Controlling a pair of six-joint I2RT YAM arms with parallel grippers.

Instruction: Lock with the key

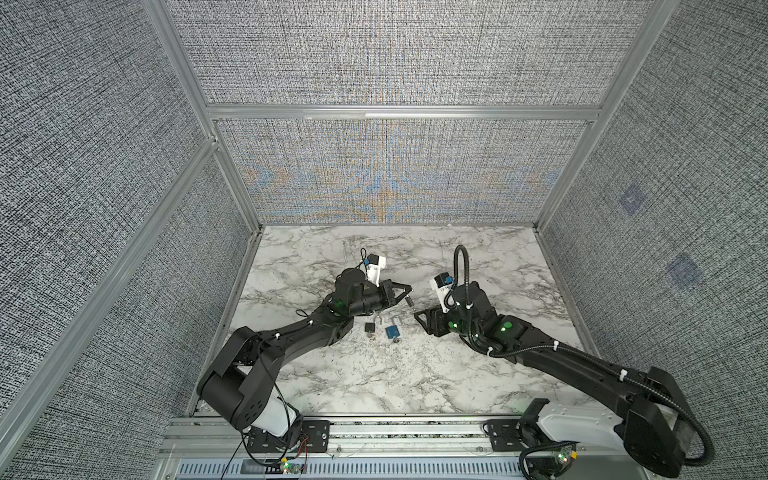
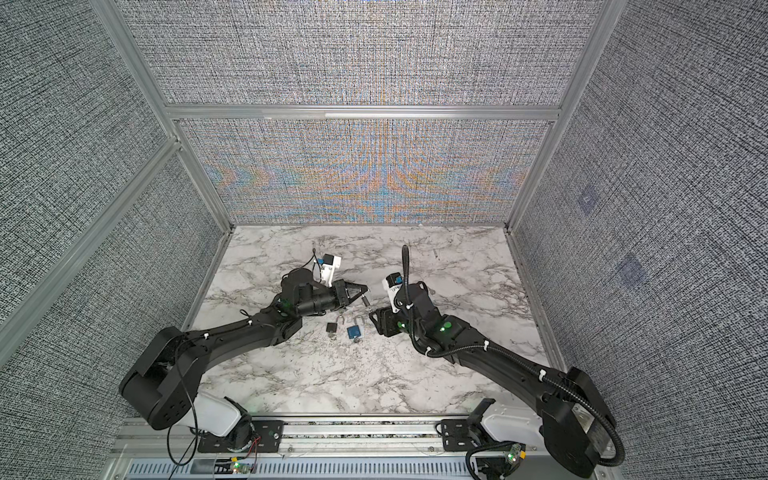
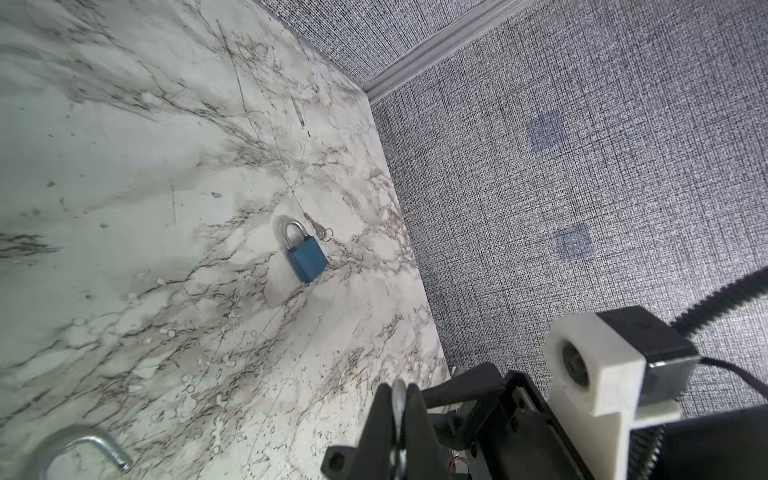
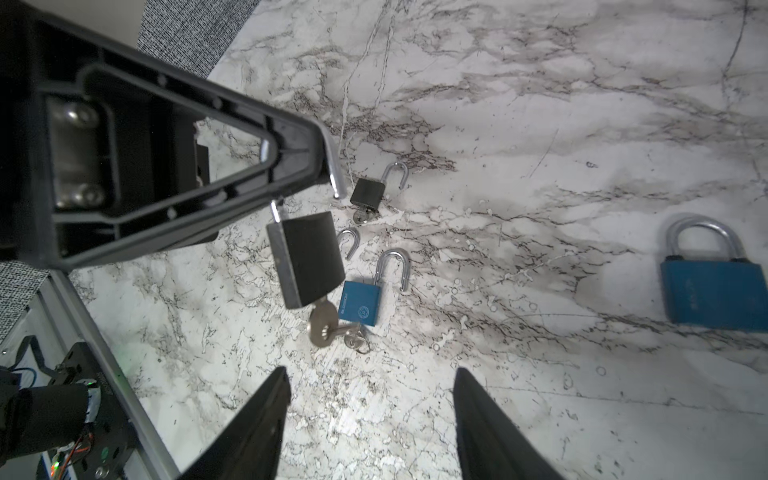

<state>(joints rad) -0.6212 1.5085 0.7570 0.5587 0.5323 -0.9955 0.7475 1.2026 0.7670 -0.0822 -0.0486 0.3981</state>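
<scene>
Key (image 4: 322,328) pokes out under the black padlock (image 4: 305,266). The padlock hangs above the tabletop (image 4: 540,104) by its loop, pinched tight in the left end effector (image 3: 401,395). The right end effector (image 4: 370,415) is wide open, and the key points right at it.

The tabletop (image 1: 374,374) is white marble veined in grey and black. The walls (image 1: 83,208) are grey woven fabric. The large black padlock (image 4: 307,262) carries a silver key (image 4: 321,328). The small padlock (image 4: 366,193) is black, the middle padlock (image 4: 359,303) and the right padlock (image 4: 712,291) blue, all with silver shackles.
</scene>
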